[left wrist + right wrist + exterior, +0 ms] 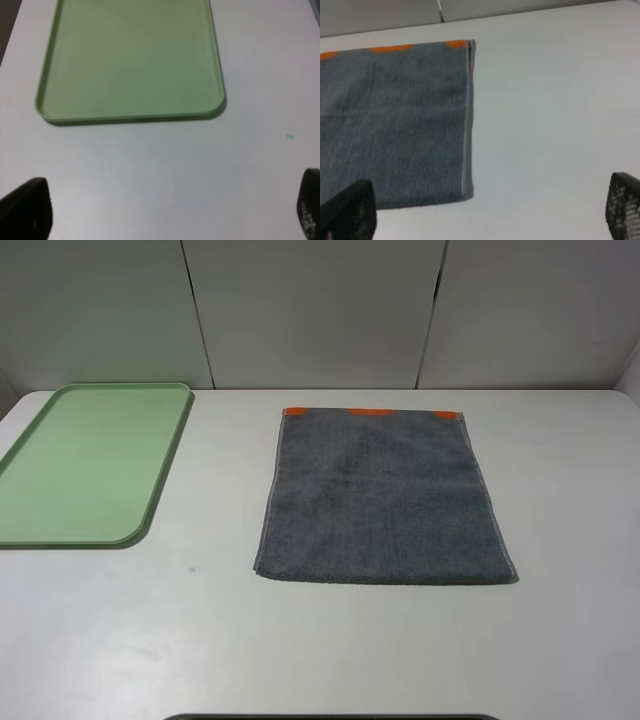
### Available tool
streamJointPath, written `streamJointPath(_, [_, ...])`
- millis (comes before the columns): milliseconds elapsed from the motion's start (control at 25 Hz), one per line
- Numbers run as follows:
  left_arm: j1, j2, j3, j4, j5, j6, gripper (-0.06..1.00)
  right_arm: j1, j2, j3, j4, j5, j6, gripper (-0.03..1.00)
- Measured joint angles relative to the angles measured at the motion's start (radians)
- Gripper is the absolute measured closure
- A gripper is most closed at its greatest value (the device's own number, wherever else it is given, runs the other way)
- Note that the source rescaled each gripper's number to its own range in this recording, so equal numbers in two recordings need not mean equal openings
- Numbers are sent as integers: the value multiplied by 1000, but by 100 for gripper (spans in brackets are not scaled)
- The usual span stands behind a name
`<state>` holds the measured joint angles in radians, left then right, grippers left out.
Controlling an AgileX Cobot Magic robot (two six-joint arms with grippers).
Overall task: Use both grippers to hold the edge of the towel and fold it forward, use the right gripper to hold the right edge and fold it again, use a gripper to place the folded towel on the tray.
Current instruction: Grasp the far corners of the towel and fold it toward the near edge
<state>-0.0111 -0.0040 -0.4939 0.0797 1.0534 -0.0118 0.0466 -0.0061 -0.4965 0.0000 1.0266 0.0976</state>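
The left gripper (167, 212) and right gripper (487, 210) gaped wide and empty, with the towel (395, 125) ahead of the right jaws seemingly folded once and the tray (130, 118) bare.

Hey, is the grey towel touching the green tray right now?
Apart. The exterior high view shows a strip of bare white table separating the towel from the tray.

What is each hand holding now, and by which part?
Nothing. The left hand is open near the tray; the right hand is open near the towel.
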Motion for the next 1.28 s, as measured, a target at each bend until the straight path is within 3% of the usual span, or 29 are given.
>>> streamJointPath(1280, [0, 0, 0, 17, 0, 0, -4, 0, 0, 0, 0, 0, 0, -3])
